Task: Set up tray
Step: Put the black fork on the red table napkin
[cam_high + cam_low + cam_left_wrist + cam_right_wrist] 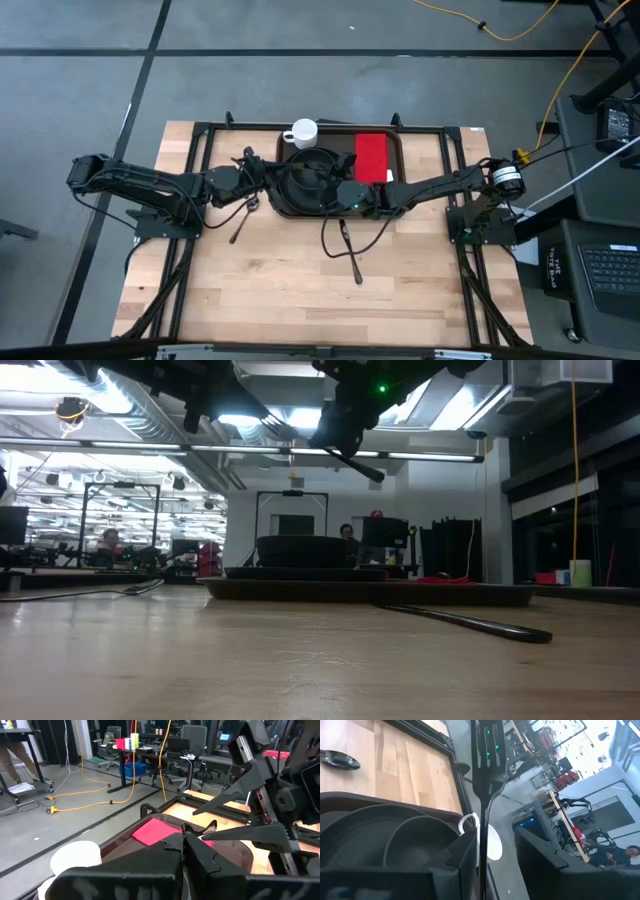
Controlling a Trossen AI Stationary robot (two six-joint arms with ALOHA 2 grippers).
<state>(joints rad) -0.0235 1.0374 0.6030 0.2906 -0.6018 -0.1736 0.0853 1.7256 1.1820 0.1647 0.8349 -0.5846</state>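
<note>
tray point(397, 150) under both fingers point(462, 862) (fork pinched)

Table point(300, 290): pale wood planks, smooth. Tray point(395, 145): dark, matt. Napkin point(372, 158): red cloth. Mug point(302, 132): white, glossy. Fork point(487, 765): black, shiny.

From above, both arms cover much of the plate point(312, 172) and the tray's point(397, 158) near edge. At table height the right gripper point(345, 445) is cut off by the top edge, and the tray's contents are too dark to tell apart. The fork's point(487, 780) lower handle is hidden between the right gripper's fingers point(465, 865).
</note>
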